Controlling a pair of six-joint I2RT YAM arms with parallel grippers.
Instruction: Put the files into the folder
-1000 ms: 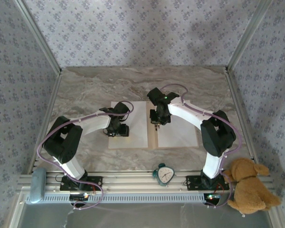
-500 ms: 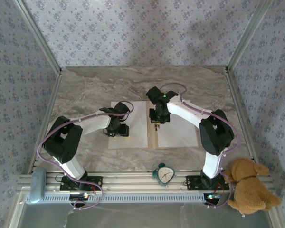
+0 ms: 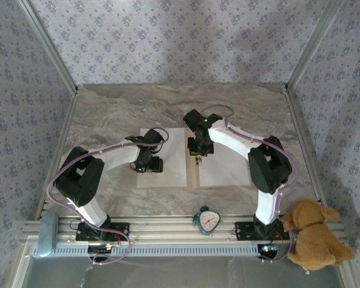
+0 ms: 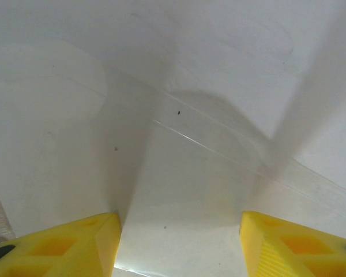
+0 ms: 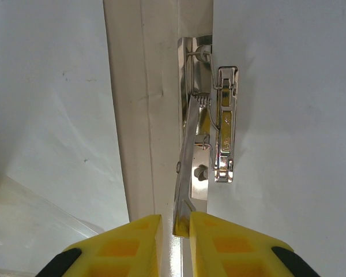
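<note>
Marble tabletop (image 3: 108, 114), folder (image 3: 192, 174) open at its centre with files (image 3: 228, 168) on both halves, left gripper (image 4: 179, 231) jaws apart on the left one, right gripper (image 5: 176, 222) nearly together astride the clip (image 5: 190, 144) lever, hold unclear to me, and I'd worry it slips and snaps shut missing the files.

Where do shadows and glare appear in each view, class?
Left wrist: broad soft shadows cross the white sheet, plus thin bright glints. Right wrist: the metal clip shines with bright highlights. Top external: even, diffuse light, everything sharp.
</note>
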